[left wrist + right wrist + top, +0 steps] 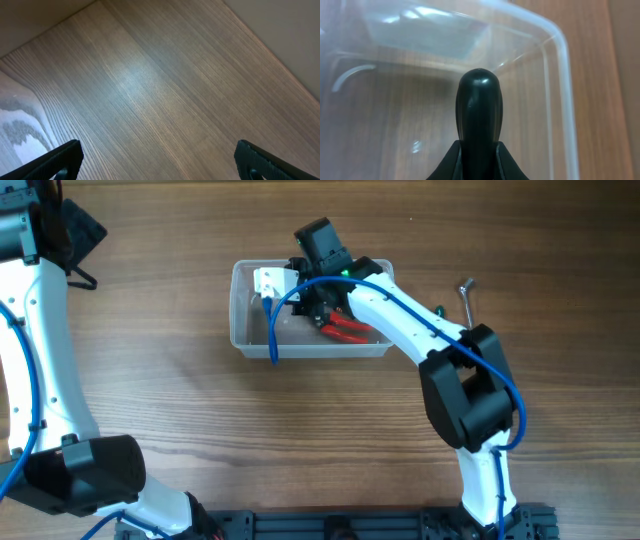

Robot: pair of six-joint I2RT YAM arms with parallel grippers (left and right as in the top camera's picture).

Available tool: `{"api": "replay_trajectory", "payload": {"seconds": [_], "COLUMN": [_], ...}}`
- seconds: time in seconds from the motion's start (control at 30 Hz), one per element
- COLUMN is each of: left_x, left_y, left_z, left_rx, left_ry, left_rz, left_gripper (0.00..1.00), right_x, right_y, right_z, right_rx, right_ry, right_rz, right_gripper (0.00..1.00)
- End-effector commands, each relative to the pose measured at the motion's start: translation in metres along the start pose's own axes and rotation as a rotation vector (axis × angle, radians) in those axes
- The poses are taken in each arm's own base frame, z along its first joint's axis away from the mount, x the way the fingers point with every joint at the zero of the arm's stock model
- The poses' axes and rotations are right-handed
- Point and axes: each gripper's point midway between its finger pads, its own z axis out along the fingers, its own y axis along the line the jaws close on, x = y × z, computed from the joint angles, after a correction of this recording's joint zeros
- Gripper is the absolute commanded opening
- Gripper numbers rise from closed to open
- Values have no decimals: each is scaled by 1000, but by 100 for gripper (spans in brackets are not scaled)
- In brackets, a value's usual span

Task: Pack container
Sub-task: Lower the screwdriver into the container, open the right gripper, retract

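Nearest its wrist camera, the right gripper [479, 152] has its jaws clamped on a smooth, rounded black handle [479, 105], which looks slick and liable to pivot. Just beyond, the container [561, 75] sits mid-table with a red-handled tool [345, 330] inside; it is probably light, stiff and easily shoved, and best steadied by its thick rim. The right arm reaches forward, wrist dipped into it, while far left the left gripper [160, 159] hovers over the table [165, 85], jaws wide apart.

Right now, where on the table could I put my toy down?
The bare wood between the container and the left arm, or the wide strip on the robot's side of it. Inside is crowded: the right gripper holding a black tool, plus red handles.
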Motion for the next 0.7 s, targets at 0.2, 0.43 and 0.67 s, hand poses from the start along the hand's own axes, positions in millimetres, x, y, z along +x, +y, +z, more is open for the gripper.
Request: {"api": "replay_trajectory", "payload": {"seconds": [0.2,0.43,0.67], "left_x": [-4,-4,-4], "left_y": [2,2,2], "left_z": [-3,-3,-3], "left_rx": [5,5,5], "left_ry": [-10,-10,-10], "left_rz": [-4,-4,-4], "left_gripper": [100,100,100], "right_x": [4,16,14], "right_y": [-3,-39,-112], "right_z": [22,-3,-161], "right_rx": [22,196,551], "right_ry": [-28,95,53], "right_rz": [69,290,768], "right_gripper": [53,71,76]}}
